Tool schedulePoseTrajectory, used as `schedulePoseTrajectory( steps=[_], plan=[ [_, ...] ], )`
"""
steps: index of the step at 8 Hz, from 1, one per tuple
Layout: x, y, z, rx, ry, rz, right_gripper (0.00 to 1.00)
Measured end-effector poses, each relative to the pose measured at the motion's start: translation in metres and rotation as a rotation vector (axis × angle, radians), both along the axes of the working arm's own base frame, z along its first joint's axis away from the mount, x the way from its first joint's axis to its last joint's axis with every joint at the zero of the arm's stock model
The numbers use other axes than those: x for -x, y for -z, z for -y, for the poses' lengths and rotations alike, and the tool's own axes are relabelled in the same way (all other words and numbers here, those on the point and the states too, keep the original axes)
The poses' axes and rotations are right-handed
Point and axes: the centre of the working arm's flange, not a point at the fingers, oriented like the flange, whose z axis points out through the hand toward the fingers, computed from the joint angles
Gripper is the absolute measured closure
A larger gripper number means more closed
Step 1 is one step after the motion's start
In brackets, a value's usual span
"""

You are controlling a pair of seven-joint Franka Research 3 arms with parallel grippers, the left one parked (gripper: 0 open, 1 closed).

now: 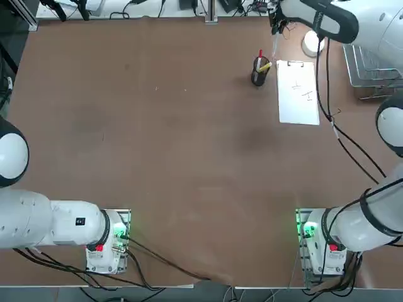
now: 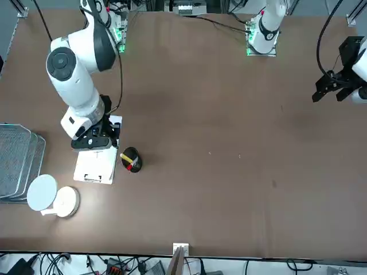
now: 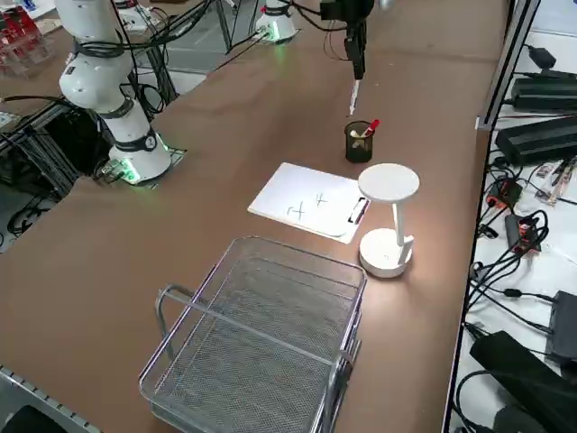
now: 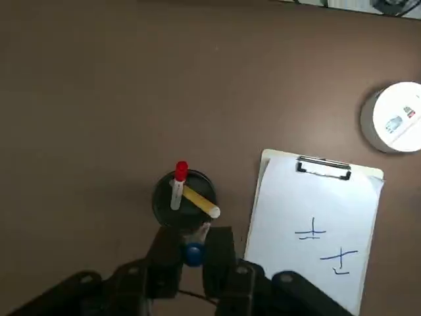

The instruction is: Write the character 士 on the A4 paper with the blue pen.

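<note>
The A4 paper [image 1: 298, 94] lies at the far right of the table, held by a metal clip [image 4: 322, 166], and bears two blue pen-drawn characters [image 4: 310, 232]. My right gripper [image 4: 193, 249] hangs in the air above the black pen cup [image 4: 182, 199], beside the paper's clip end. It is shut on the blue pen [image 4: 193, 254], which points straight down; its pale barrel [image 3: 354, 95] ends just above the cup [image 3: 360, 142]. A red pen [image 4: 179, 179] and a yellow pen [image 4: 200, 201] stand in the cup.
A white desk lamp [image 3: 388, 216] stands by the paper's clip end. A wire mesh basket [image 3: 261, 334] sits to the right of the paper near the table's edge. Cables trail from my right arm past the paper [image 1: 340, 135].
</note>
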Motion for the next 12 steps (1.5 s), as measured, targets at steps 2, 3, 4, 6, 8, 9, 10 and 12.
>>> schedulePoseTrajectory(
  steps=[2,3,4,6,8,9,10,12],
  plan=[
    [-0.004,0.011,-0.011,-0.016,-0.013,0.023,0.80],
    [-0.006,0.019,-0.017,-0.022,-0.019,0.031,0.80],
    [-0.008,0.027,-0.022,-0.027,-0.024,0.033,0.80],
    [-0.011,0.047,-0.028,-0.032,-0.013,0.024,0.80],
    [-0.011,0.068,-0.032,-0.027,0.002,-0.003,0.80],
    [-0.011,0.077,-0.033,-0.023,0.003,-0.015,0.80],
    [-0.010,0.087,-0.033,-0.019,0.002,-0.026,0.80],
    [-0.008,0.105,-0.034,0.003,-0.010,-0.041,0.80]
  ],
)
